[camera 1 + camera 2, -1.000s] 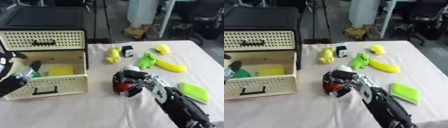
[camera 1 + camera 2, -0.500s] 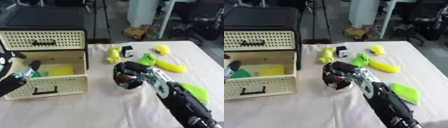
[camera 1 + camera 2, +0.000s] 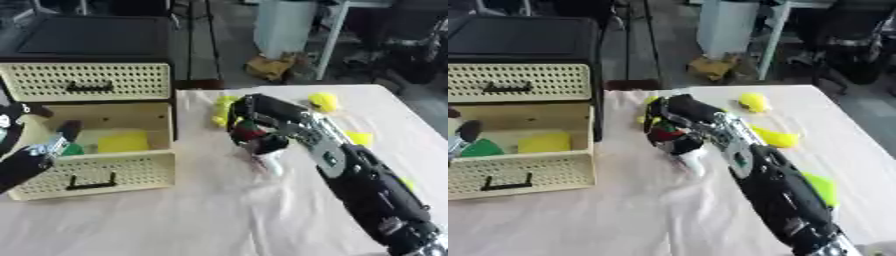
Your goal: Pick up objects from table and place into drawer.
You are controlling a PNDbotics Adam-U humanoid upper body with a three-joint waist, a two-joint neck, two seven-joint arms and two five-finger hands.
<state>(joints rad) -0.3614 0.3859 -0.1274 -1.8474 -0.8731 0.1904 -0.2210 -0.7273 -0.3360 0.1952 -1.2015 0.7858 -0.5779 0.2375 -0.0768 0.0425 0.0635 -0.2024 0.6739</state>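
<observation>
Right hand (image 3: pixel 254 131) at table centre, fingers curled round small red and white object (image 3: pixel 262 150), lifted off cloth. Open drawer (image 3: pixel 96 167) at 9 o'clock from it, yellow block (image 3: pixel 122 141) and green item (image 3: pixel 483 148) inside. Left hand (image 3: pixel 31 155) at drawer's left edge, fingers unclear. Yellow toy (image 3: pixel 325 101) at 2 o'clock on table (image 3: pixel 175 220)

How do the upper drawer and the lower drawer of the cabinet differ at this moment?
The upper drawer is pushed shut; the lower drawer is pulled out. No contents show in the upper drawer; the lower drawer shows a yellow block and a green thing. Both have cream perforated fronts with dark handles.
</observation>
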